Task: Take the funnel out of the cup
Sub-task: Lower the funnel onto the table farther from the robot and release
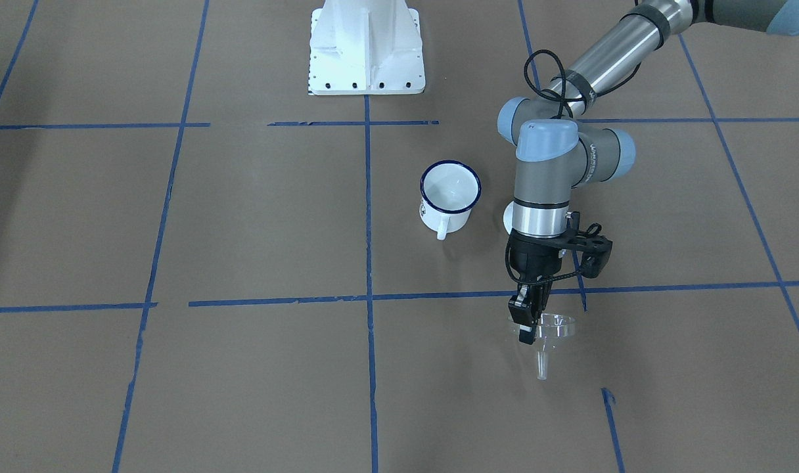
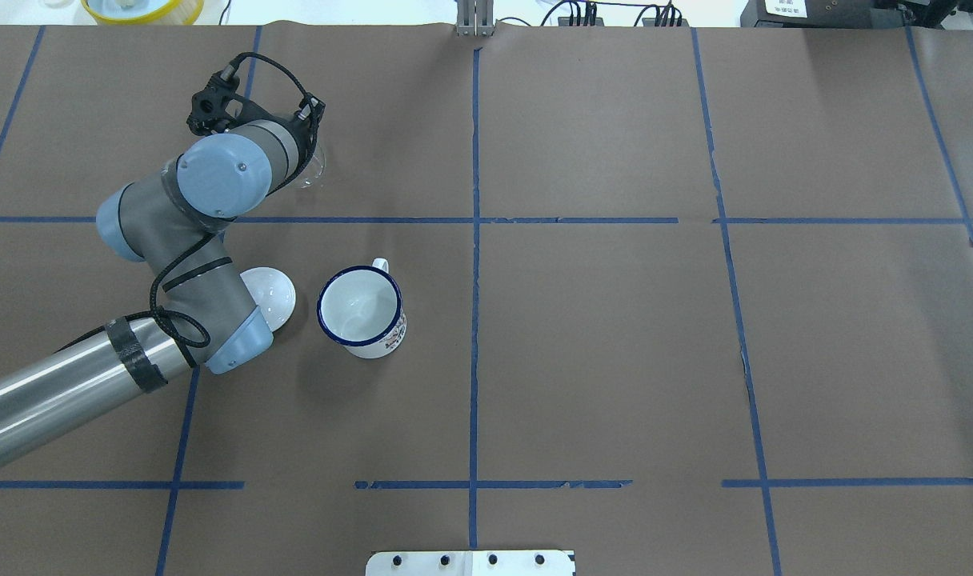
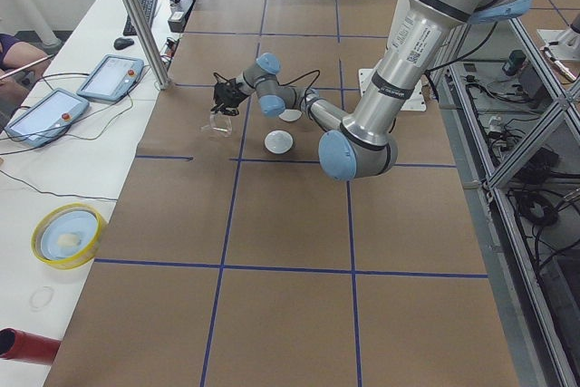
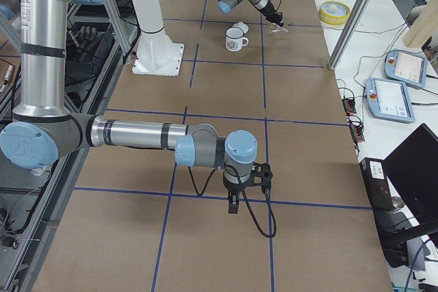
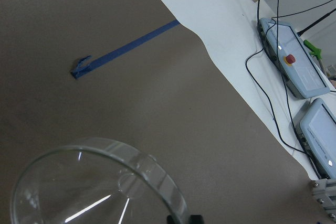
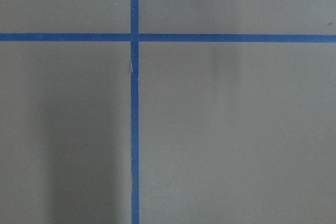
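My left gripper [image 1: 529,323] is shut on the rim of the clear funnel [image 1: 556,328] and holds it upright, spout down, well away from the cup. I cannot tell whether the spout touches the table. The funnel's rim fills the lower left of the left wrist view [image 5: 105,182] and shows past the wrist in the overhead view [image 2: 315,168]. The white enamel cup [image 1: 449,194] with a dark blue rim stands upright and empty near the table's middle [image 2: 362,308]. My right gripper [image 4: 233,206] hangs over bare table far from both, and I cannot tell whether it is open or shut.
A white domed lid [image 2: 272,294] lies beside the cup, partly under my left arm. The robot's white base [image 1: 366,49] stands behind the cup. Teach pendants [image 5: 294,61] and cables lie past the table's far edge. A yellow bowl [image 3: 65,235] sits off the table.
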`<state>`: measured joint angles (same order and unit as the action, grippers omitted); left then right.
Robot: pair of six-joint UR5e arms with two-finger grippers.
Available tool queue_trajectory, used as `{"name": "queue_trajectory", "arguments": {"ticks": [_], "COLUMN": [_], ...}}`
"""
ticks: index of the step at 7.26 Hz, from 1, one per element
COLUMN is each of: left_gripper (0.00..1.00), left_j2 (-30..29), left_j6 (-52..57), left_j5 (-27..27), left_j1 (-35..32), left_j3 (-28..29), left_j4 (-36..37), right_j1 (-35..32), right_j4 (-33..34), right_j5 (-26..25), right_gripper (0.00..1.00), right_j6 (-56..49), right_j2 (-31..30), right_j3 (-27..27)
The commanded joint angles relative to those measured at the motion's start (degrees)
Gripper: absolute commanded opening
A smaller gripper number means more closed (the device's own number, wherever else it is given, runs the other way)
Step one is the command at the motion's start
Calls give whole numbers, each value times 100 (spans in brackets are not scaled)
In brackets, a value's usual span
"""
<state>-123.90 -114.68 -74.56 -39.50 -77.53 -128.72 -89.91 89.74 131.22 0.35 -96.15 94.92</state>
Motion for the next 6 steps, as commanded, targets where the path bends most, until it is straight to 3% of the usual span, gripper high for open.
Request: {"name": "queue_trajectory", "arguments": {"ticks": [1, 2, 3, 6], "left_gripper": [0, 92, 100, 100], "left_j2": [-20, -2, -20, -11], "left_j6": [-28, 7, 164, 566], "left_j5": [126, 108, 108, 73], "left_j1": [30, 38, 38, 12], "left_j3": [45, 54, 62, 10], "left_j4": [-118, -110, -118, -83], "right_j1": [0, 0, 0, 0], "right_j4": [0, 0, 0, 0], "right_j5": [0, 0, 0, 0], "right_gripper": [100, 100, 100, 100], "right_j6": [0, 0, 0, 0], "right_j2": [0, 0, 0, 0], "right_j3": [0, 0, 0, 0]}}
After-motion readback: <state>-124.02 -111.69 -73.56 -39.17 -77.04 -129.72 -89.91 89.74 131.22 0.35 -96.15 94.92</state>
